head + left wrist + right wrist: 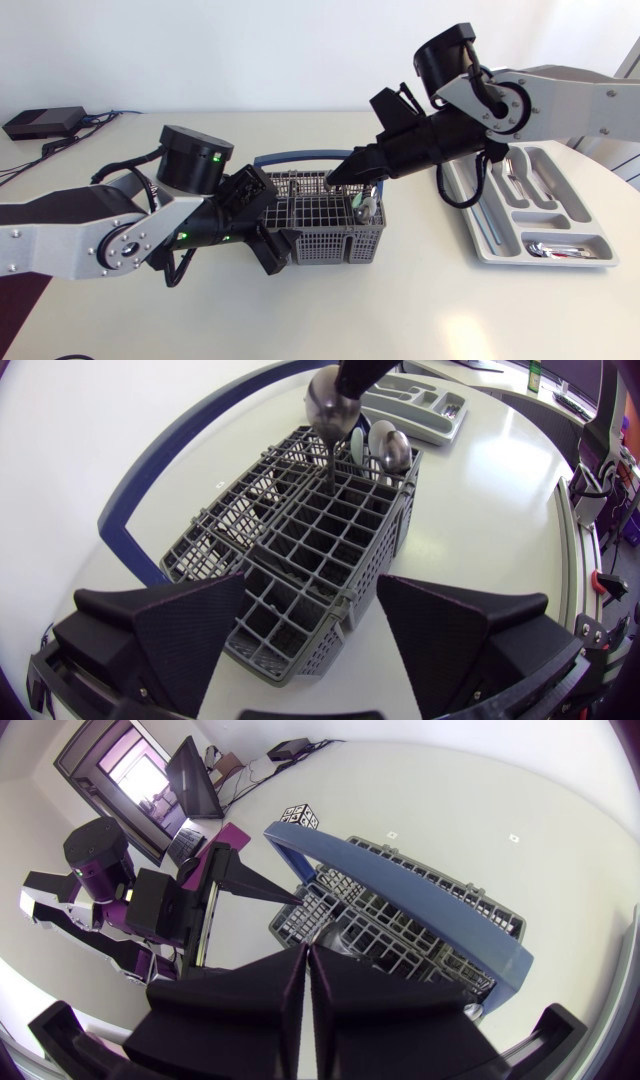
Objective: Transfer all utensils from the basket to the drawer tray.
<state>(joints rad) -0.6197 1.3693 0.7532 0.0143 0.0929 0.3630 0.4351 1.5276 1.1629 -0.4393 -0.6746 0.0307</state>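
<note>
Utensils: one spoon (325, 402) is in the right gripper (335, 178), and two or three more (388, 448) stand bowl-up in the far corner cells of the basket (320, 225).

- Basket: grey grid with a blue handle (420, 892), mid-desk (420, 310), sitting between the two arms.
- Right gripper: over the middle of the basket, fingers (285, 990) pressed together and clamped on the spoon at its bowl end. The spoon hangs bowl-up and its handle is down inside a centre cell. The right wrist view shows only a thin sliver at the fingertips, but the left wrist view shows the grip clearly.
- Left gripper (312, 600): at the basket's end farthest from the tray, raised well off the desk, fingers wide apart. The basket's near corner sits between them. I can't tell whether either finger touches the wall, so I'm calling it not clamped.
- Drawer tray (472, 228): on the desk on the right arm's side, near the basket but not touching it, lying under the right arm's links. Some cutlery is in it: spoons (515, 172) in the long slots and a metal piece (555, 250) in the cross slot at the near end.
</note>
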